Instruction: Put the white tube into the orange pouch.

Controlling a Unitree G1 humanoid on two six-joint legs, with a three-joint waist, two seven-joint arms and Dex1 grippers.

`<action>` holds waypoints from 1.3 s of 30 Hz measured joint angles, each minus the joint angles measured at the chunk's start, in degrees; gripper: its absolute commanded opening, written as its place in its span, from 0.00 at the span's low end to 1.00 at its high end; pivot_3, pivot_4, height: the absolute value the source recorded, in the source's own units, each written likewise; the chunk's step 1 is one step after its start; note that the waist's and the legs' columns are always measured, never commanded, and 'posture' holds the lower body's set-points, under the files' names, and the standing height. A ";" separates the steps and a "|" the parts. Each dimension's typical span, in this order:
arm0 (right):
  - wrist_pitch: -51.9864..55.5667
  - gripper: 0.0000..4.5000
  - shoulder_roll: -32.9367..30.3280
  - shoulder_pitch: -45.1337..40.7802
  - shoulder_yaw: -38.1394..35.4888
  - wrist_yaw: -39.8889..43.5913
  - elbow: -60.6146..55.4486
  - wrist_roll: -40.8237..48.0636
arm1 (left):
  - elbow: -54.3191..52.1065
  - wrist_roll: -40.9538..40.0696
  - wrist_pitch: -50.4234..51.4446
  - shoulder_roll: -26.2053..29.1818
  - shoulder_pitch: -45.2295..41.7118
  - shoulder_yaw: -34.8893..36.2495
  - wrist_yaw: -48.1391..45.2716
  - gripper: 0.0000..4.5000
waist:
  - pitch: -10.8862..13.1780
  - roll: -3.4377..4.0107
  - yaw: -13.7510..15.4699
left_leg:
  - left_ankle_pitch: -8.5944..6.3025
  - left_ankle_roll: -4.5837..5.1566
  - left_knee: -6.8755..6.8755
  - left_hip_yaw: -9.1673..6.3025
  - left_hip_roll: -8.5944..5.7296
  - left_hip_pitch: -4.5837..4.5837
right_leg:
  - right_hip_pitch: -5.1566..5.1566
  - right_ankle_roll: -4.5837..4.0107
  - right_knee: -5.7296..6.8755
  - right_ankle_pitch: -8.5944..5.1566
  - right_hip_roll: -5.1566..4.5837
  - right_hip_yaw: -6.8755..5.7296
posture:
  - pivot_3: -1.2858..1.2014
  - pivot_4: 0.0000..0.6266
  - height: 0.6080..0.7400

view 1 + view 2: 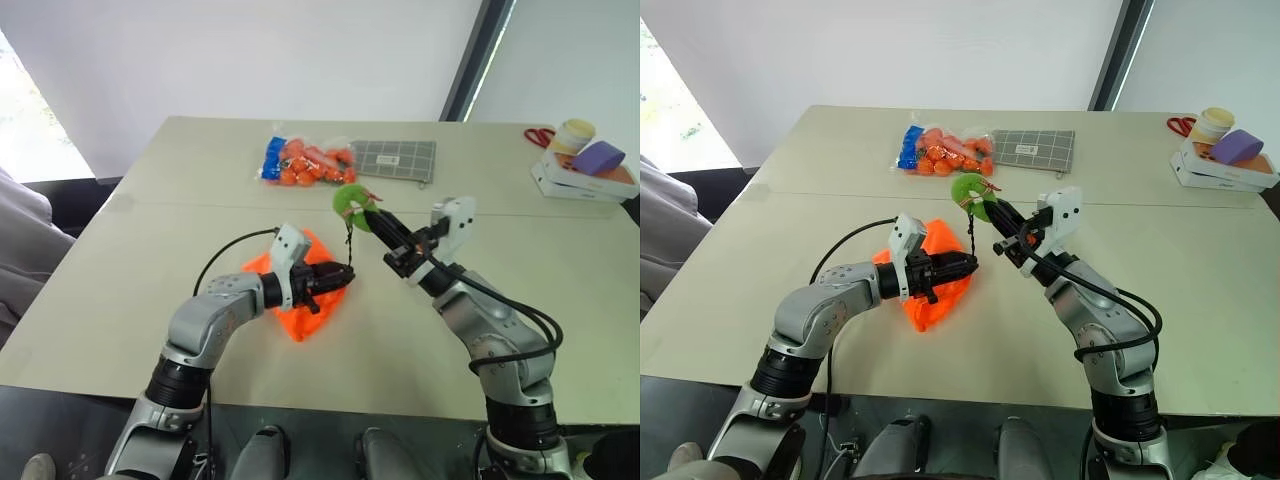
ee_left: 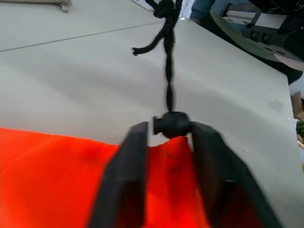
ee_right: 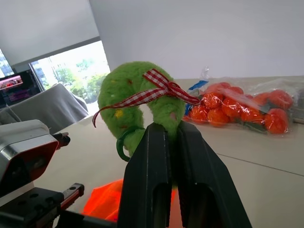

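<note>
Only my right gripper grips: my left gripper (image 2: pixel 168 142) is closing on the cord's black toggle (image 2: pixel 172 125), fingers narrowly parted. My right gripper (image 3: pixel 172 137) clamps the green ring (image 3: pixel 137 97). Orange pouch (image 1: pixel 300 290) lies under my left fingers.

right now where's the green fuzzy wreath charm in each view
Left eye view: green wreath charm at centre, held up by the right tool, over the table.
Right eye view: at centre, above the orange pouch.
Left wrist view: I cannot make it out.
Right wrist view: upper centre, between the fingers.
Shared landmark: the bag of orange items, behind it.
</note>
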 measured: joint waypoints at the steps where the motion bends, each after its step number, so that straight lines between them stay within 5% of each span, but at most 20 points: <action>1: 0.00 0.00 0.00 0.00 0.00 0.02 0.00 0.00 | 0.00 0.00 0.00 0.02 0.00 0.00 0.00 0.03 | 0.00 0.00 0.00 | 0.00 0.00 0.00 0.00 0.00 0.00 | 0.00 0.00 0.00 0.00 0.00 0.00 | 0.52 0.24 0.88; 10: -0.81 0.00 0.34 -0.01 0.00 -0.12 0.20 -0.76 | 0.06 -0.04 -0.08 1.20 0.11 0.01 -1.04 0.03 | 0.00 0.00 -0.04 | 0.00 0.00 0.00 0.00 0.00 0.00 | -0.01 -0.04 0.00 -0.02 0.00 0.00 | 0.52 0.24 0.88; 29: -3.35 0.00 -0.16 -2.71 -1.70 -8.81 13.71 -13.82 | -2.69 7.75 -9.03 16.73 6.73 -7.32 -11.40 0.03 | 0.00 0.04 -0.10 | 0.00 0.00 -0.08 0.04 0.01 0.00 | -0.06 -0.10 -0.02 -0.05 -0.02 0.06 | 0.52 0.24 0.88; 37: -3.10 0.00 -0.19 -2.97 -1.70 -9.67 15.67 -15.56 | -3.24 8.84 -10.22 16.87 7.47 -8.15 -11.76 0.03 | 0.01 0.05 -0.02 | 0.00 0.00 -0.07 0.04 0.00 0.00 | -0.06 -0.10 -0.02 -0.05 -0.03 0.05 | 0.52 0.24 0.88; 39: -2.89 0.00 -0.38 -2.96 -1.70 -9.50 15.67 -15.65 | -3.22 8.69 -10.13 16.45 7.50 -8.12 -11.79 0.27 | 0.01 0.05 -0.06 | 0.00 0.00 -0.07 0.04 0.00 0.00 | -0.06 -0.10 -0.02 -0.04 -0.02 0.06 | 0.52 0.24 0.88</action>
